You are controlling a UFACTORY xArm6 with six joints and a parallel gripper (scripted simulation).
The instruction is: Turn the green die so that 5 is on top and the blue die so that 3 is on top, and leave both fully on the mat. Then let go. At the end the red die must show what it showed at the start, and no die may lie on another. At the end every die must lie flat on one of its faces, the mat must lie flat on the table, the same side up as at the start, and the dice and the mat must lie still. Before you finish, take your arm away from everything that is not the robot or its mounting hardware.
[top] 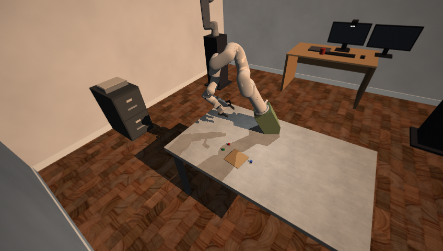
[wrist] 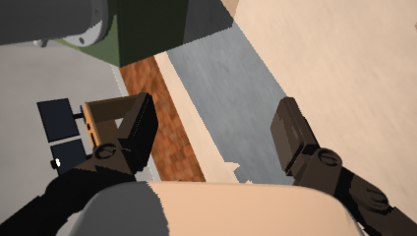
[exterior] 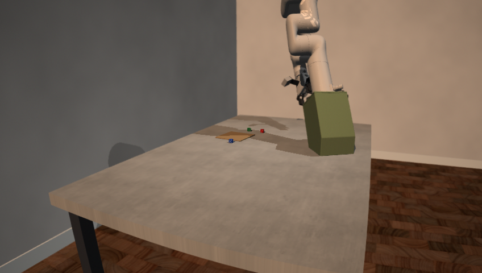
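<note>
In the top view, the arm is holding the gripper (top: 227,110) (exterior: 299,90) (wrist: 214,110) above the far end of the table (top: 298,174) (exterior: 216,189), well apart from the dice, its fingers standing wide with nothing between them. The green die (top: 223,149) (exterior: 249,129) and the red die (top: 228,144) (exterior: 262,131) are lying on the table near one side of the tan mat (top: 236,158) (exterior: 233,136), while the blue die (top: 251,161) (exterior: 231,141) is sitting just beside the opposite corner; none is resting on the mat. The exterior view is showing all three as small cubes, their upper numbers too small to read. They are probably going to handle as light, stiff bodies with smooth sides, liable to slip or twist if the pads are meeting an edge; each of the two to be turned is asking for a square hold on opposite side faces, about mid-height, with room left for rolling it. The mat is looking thin and flat, likely light enough to be dragged by a low fingertip. The wrist view is showing both pads parted over the shaded table beside the green base block (top: 267,121) (exterior: 333,123) (wrist: 149,29), with no die in sight.
</note>
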